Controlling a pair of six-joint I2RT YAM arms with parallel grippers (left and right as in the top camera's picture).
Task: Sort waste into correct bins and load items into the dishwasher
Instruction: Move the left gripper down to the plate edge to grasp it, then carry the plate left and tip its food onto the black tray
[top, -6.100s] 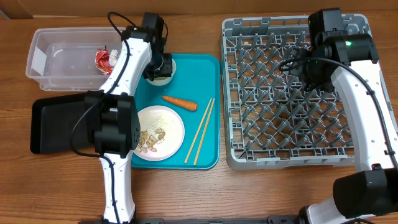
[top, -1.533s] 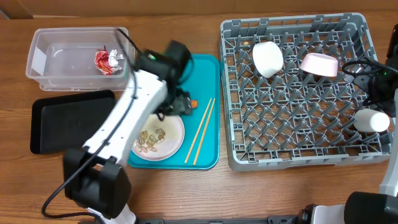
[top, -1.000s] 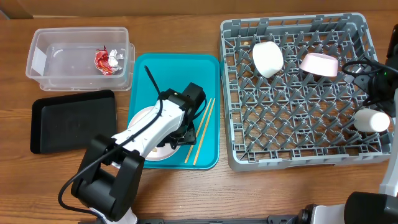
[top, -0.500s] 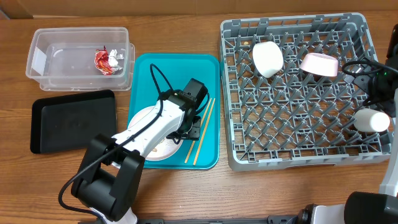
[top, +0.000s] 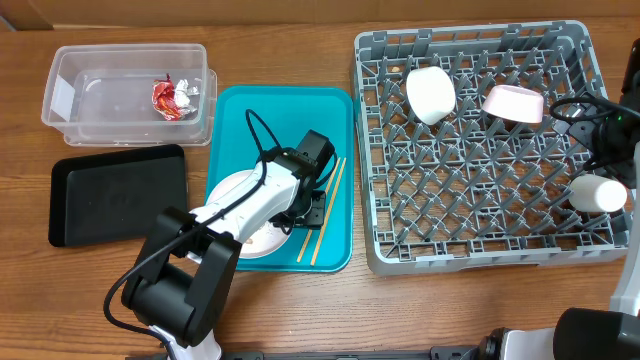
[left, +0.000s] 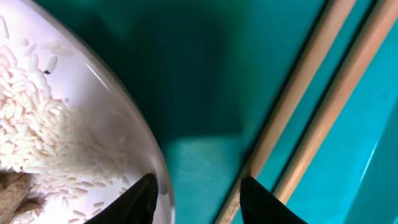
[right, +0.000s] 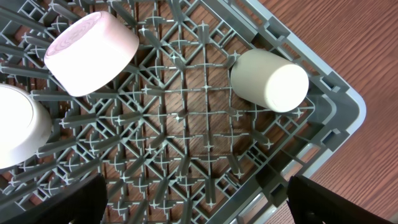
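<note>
My left gripper (top: 312, 207) is low over the teal tray, between the white plate (top: 228, 192) and the wooden chopsticks (top: 336, 178). In the left wrist view its jaws (left: 199, 202) stand open. One fingertip (left: 142, 198) is over the plate's rim (left: 158, 168) and the other (left: 261, 199) is at the nearer chopstick (left: 298, 87). White crumbs (left: 37, 124) lie on the plate. The foil wrapper (top: 172, 97) lies in the clear tub (top: 62, 118). My right gripper (right: 199, 211) hangs wide open over the grey dish rack (right: 205, 130) and holds nothing.
The rack (top: 470, 205) holds a white bowl (top: 431, 94), a pinkish bowl (top: 513, 103) and a small cup (top: 598, 193). The black tray (top: 118, 193) lies left of the teal tray (top: 290, 115). My left arm covers much of the plate.
The left gripper's jaws are closing while it stays beside the plate's right rim and the chopsticks. The right arm has moved to the right, and the rack now holds dishes.
</note>
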